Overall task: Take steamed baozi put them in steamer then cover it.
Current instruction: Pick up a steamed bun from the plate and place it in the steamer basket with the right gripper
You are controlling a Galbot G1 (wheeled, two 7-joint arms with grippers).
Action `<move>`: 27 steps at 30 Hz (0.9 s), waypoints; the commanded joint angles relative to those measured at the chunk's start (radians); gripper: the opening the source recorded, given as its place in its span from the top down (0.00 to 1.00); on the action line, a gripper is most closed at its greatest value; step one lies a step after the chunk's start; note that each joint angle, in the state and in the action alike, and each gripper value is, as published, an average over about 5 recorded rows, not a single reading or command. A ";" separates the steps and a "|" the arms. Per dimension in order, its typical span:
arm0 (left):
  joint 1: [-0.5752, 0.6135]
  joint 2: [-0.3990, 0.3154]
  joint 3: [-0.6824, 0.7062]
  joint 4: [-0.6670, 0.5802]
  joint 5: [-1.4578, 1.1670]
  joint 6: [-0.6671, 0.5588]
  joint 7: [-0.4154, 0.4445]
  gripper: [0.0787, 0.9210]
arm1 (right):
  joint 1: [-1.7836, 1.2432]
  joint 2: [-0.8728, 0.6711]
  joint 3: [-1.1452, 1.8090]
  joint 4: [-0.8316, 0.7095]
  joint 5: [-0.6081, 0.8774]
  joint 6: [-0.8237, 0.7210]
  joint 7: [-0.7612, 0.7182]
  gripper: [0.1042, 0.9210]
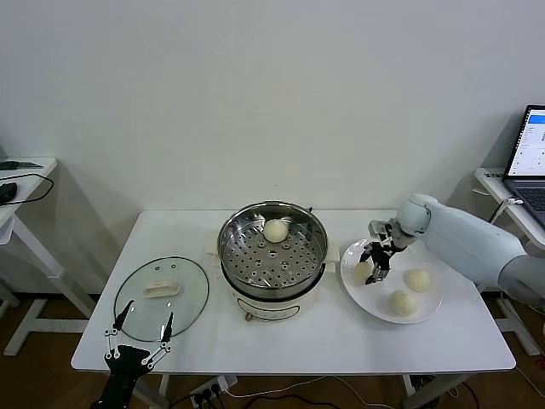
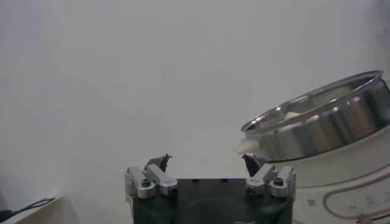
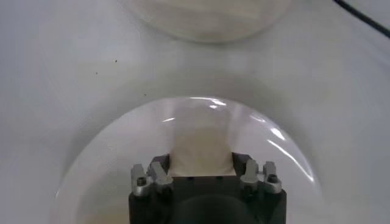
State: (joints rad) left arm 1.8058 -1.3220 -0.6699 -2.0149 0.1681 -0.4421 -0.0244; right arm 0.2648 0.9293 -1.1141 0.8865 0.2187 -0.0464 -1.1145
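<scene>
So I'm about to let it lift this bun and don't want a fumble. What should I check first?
1. Right gripper down over a bun on the plate: ok.
2. Fingers actually shut on it: ok.
3. Steamer uncovered: ok.
4. Tray space beside the bun already inside: ok.
5. Lid out of the path, left of the steamer: ok.
6. Left gripper open, parked near the lid: ok.

Wall: a plain white painted wall (image 1: 255, 94) stood behind.
Main furniture: a rectangular white tabletop (image 1: 289, 341).
Sides: white side desks left (image 1: 25, 183) and right (image 1: 502, 183), an open laptop (image 1: 530, 158) on the right one.
Floor: brown wooden flooring (image 1: 43, 375) with a white power strip (image 1: 211, 391).
</scene>
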 commanded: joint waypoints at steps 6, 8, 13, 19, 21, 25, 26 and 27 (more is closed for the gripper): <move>-0.011 0.013 0.013 -0.009 -0.003 0.005 -0.003 0.12 | 0.511 0.122 -0.264 0.170 0.180 -0.038 -0.135 0.30; -0.011 0.013 0.017 -0.010 -0.003 0.005 -0.003 0.12 | 0.545 0.155 -0.284 0.200 0.206 -0.051 -0.145 0.30; -0.011 0.014 0.023 -0.009 -0.003 0.002 -0.003 0.12 | 0.577 0.241 -0.321 0.255 0.270 -0.091 -0.126 0.30; -0.012 0.016 0.020 -0.008 -0.004 -0.001 -0.004 0.12 | 0.539 0.351 -0.361 0.286 0.396 -0.179 -0.019 0.30; -0.013 0.016 0.018 -0.007 -0.005 -0.002 -0.005 0.12 | 0.517 0.385 -0.367 0.285 0.422 -0.207 0.024 0.30; -0.017 0.014 0.016 -0.002 -0.007 -0.002 -0.005 0.12 | 0.464 0.450 -0.367 0.257 0.442 -0.241 0.087 0.30; -0.019 0.013 0.016 0.000 -0.007 -0.002 -0.005 0.12 | 0.450 0.466 -0.367 0.245 0.439 -0.246 0.099 0.30; -0.020 0.012 0.016 0.001 -0.007 -0.002 -0.005 0.12 | 0.436 0.483 -0.368 0.233 0.434 -0.249 0.109 0.30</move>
State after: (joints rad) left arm 1.7899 -1.3076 -0.6538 -2.0209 0.1618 -0.4438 -0.0289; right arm 0.7225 1.2565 -1.4377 1.1194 0.5561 -0.2180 -1.1125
